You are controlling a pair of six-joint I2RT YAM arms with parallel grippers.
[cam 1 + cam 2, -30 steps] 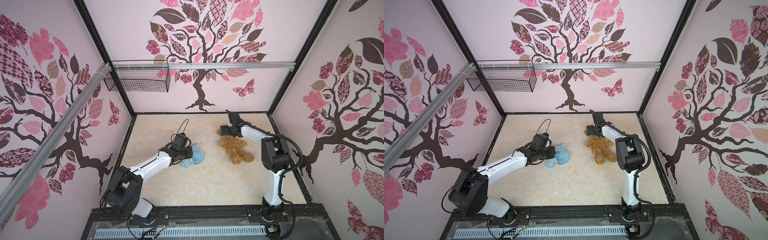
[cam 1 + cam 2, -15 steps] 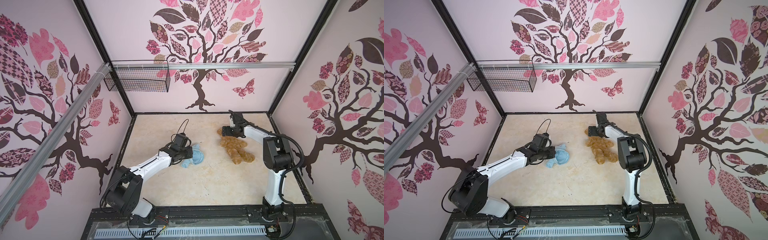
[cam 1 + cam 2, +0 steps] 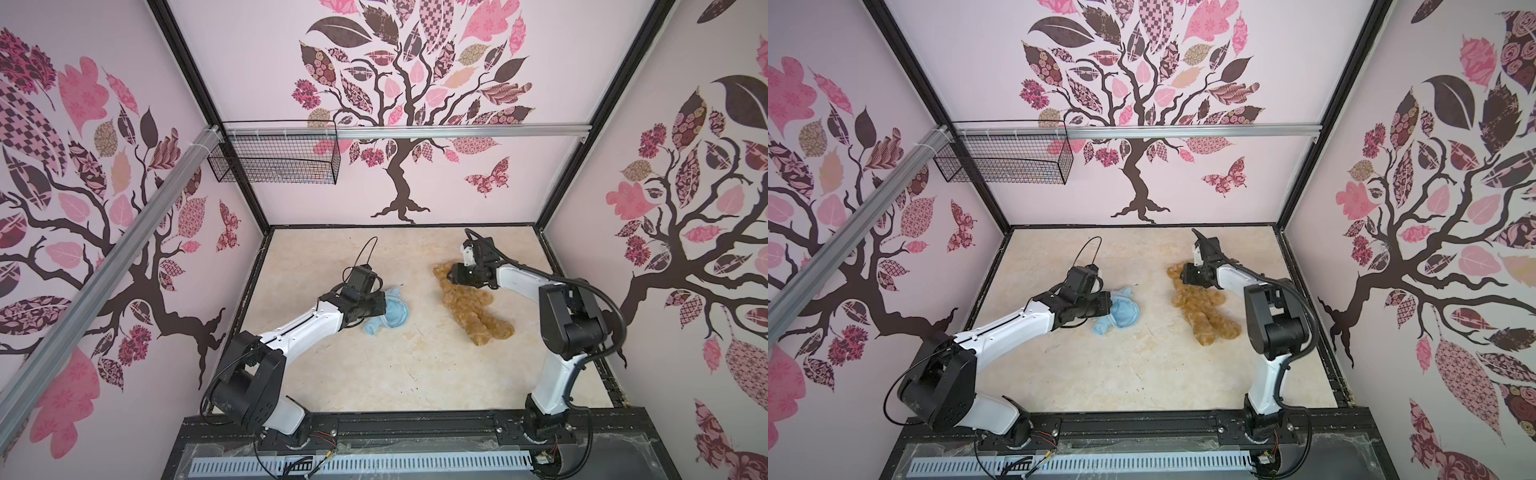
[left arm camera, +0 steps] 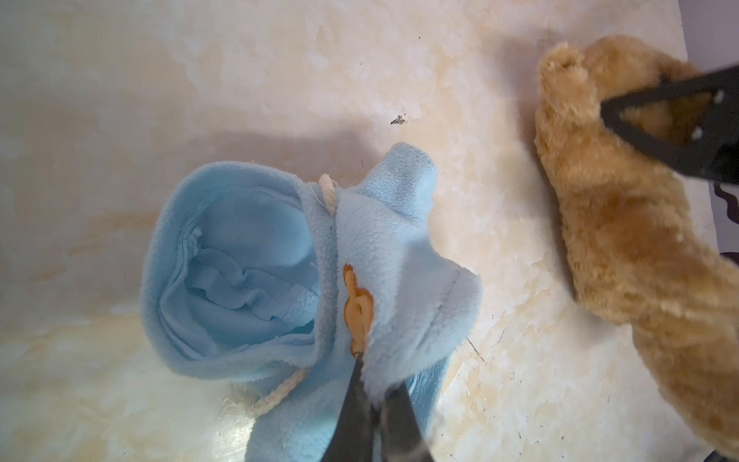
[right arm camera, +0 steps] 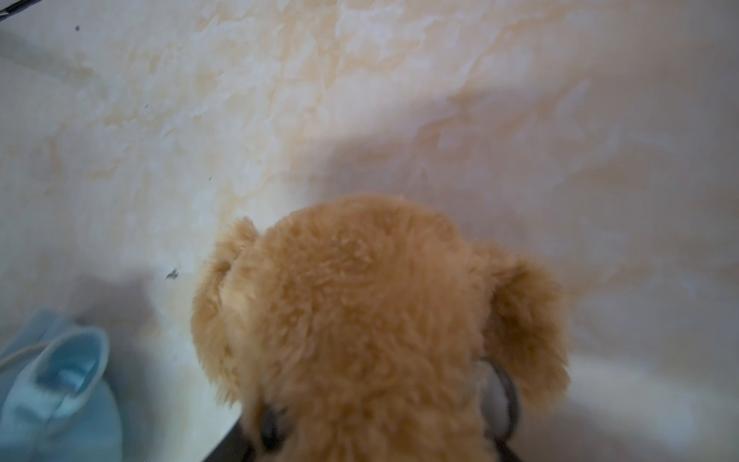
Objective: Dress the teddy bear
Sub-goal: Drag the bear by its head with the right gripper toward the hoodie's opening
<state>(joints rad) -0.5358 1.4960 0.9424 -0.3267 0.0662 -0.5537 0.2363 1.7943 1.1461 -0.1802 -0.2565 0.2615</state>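
Hoodie (image 4: 380, 240) pinched in left pincer (image 4: 376, 376), teddy bear (image 5: 360, 320) (head) between jaws of closing right pincer (image 5: 386, 416).

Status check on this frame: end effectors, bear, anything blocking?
Left end effector shut on hoodie. Right end effector around teddy bear head, grip unconfirmed. Bear undressed, lying apart from hoodie. Nothing between them.

You've got the teddy bear (image 3: 469, 305) flat on the table's (image 3: 374, 374) right half, head twd the back wall, legs angled front-right. The right claw (image 3: 452, 275) sits on its head; can't make out the jaws from up here. The left claw (image 3: 384, 305) touches the left edge of the crumpled blue hoodie (image 3: 395, 313) mid-table, apart from the bear. A wire basket (image 3: 272, 160) hangs back-left.
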